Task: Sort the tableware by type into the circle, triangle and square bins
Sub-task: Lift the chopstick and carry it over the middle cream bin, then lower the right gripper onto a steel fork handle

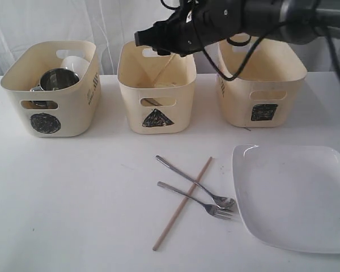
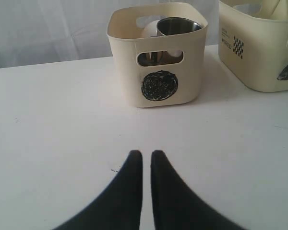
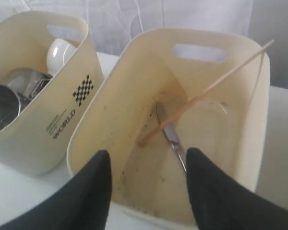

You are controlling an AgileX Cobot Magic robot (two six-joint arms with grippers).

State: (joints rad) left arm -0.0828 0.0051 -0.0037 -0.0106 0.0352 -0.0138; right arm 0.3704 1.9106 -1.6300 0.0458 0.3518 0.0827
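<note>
Two utensils lie in triangle bin [image 3: 110,120]: wooden chopstick [image 3: 206,91] leaning floor to rim, too long to lie flat; steel knife [image 3: 173,139] flat below. Our right fingers [image 3: 93,191] hover above, partly open, empty. Our left fingers [image 2: 127,191] closed, empty, parked over desk [image 2: 48,124]. Slim fork [image 1: 184,195], spoon [image 1: 181,173], second chopstick [image 1: 170,224] crossed on desk beside glossy squarish plate [image 1: 294,198]; we judge these unsorted.

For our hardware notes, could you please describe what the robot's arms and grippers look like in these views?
The left gripper and right gripper both have smooth matte black jaws, broad at the base, curving to rounded tips, unmarked. In the exterior view the right arm is a grey tube ending in a bulky black head, with black cables looping beneath.
</note>
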